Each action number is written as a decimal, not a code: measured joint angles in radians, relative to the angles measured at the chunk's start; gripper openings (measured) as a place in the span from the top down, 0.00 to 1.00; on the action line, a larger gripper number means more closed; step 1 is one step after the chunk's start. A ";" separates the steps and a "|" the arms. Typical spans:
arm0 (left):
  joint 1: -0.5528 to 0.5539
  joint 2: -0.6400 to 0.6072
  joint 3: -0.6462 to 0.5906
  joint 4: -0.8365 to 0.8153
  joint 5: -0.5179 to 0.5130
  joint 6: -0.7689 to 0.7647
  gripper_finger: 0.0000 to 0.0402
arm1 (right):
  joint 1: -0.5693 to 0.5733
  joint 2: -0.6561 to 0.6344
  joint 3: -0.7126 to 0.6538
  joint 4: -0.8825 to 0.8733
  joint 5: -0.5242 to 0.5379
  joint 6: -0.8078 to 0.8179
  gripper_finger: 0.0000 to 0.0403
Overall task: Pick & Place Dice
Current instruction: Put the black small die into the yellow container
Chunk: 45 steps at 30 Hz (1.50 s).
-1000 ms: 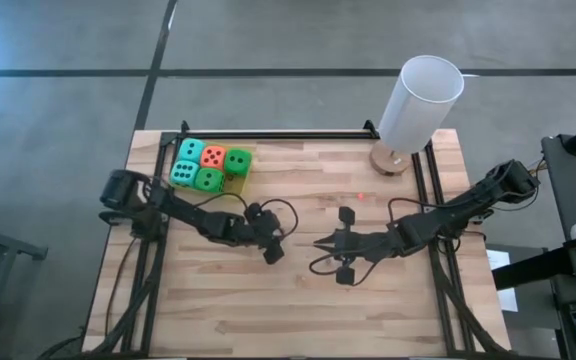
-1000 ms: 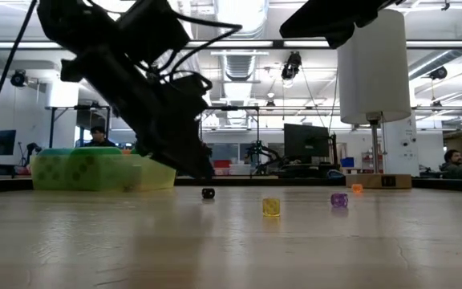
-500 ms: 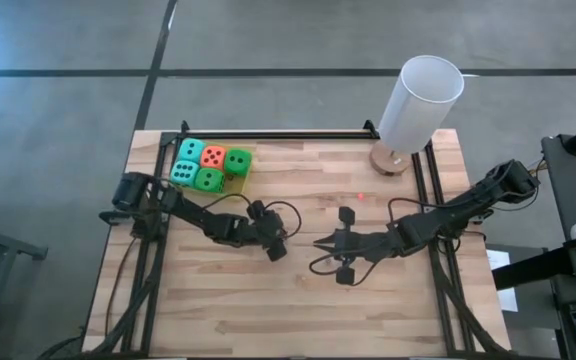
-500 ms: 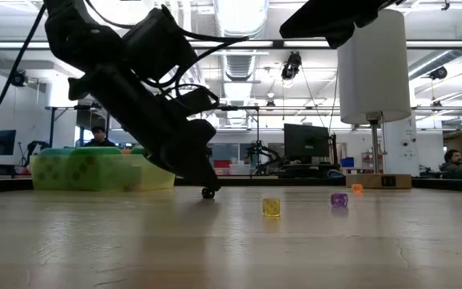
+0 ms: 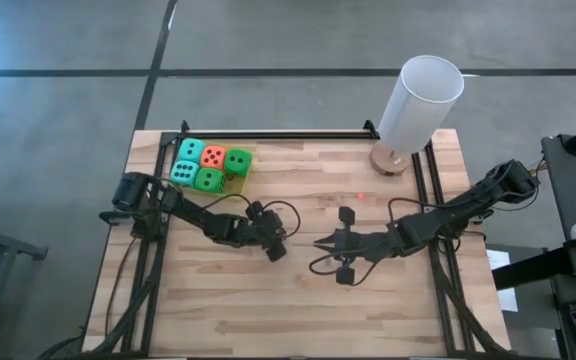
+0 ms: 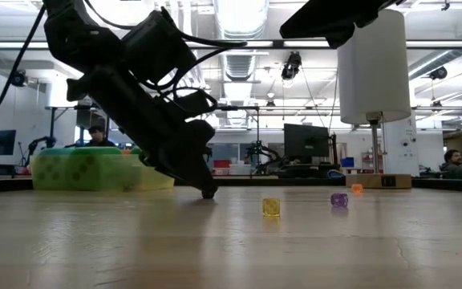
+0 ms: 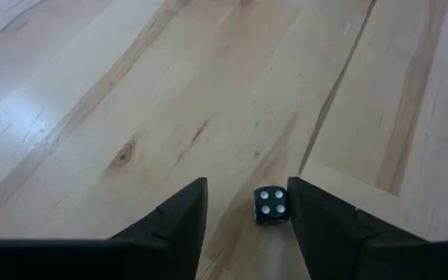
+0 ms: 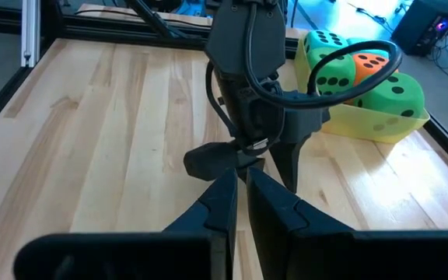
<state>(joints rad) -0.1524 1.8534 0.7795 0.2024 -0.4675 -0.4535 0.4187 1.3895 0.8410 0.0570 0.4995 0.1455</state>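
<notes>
Desk (image 5: 298, 300): pale butcher-block planks with visible grain and knots, edged by a black metal frame, standing on a grey floor crossed by dark lines.

Dice (image 5: 208, 166): five soft cubes, two green, two teal, one orange-red, sitting together in a translucent yellow tray (image 5: 234, 184) at the far left corner of the desk.

Small black die (image 7: 271, 206): lying on the wood, white pips showing, between the fingers of the left tool (image 7: 247, 204), nearer one finger; whether it is being touched cannot be told.

Left tool: pointing down at mid-desk, tips at the surface, fingers standing apart around the black die.

Right tool (image 5: 320, 244): hovering high just right of the left one, fingers pressed together, carrying nothing.

White lamp (image 5: 418, 102): standing on a wooden base at the far right corner.

Small yellow die (image 6: 271, 207), purple die (image 6: 339, 200) and orange die (image 6: 357, 188): resting apart on the wood in the low view.

Room: an open workshop with ceiling lights, ducts, monitors and seated people showing beyond the desk.
</notes>
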 joint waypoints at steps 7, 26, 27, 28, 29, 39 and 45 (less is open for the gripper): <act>0.000 0.000 0.000 -0.004 0.019 0.000 0.59 | 0.000 0.000 0.000 0.000 0.000 0.004 0.93; 0.001 0.062 0.005 0.051 0.023 0.011 0.87 | 0.000 0.000 0.000 0.003 -0.001 0.003 0.93; 0.001 0.062 0.005 0.050 0.023 0.012 0.87 | 0.000 0.000 0.000 0.003 -0.001 0.003 0.93; 0.001 0.062 0.005 0.049 0.023 0.012 0.87 | 0.000 0.000 0.000 0.003 -0.001 0.003 0.93; 0.001 0.062 0.005 0.049 0.023 0.014 0.87 | 0.000 0.000 0.000 0.003 -0.001 0.003 0.93; 0.002 -0.039 0.000 -0.019 0.027 0.065 0.87 | 0.000 0.000 0.000 0.002 -0.001 0.000 0.93; 0.006 -0.208 0.002 -0.177 -0.066 0.055 0.87 | 0.000 0.000 0.000 0.002 -0.001 0.000 0.93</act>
<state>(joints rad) -0.1461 1.6450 0.7811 0.0255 -0.5334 -0.3984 0.4191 1.3894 0.8410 0.0586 0.4984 0.1452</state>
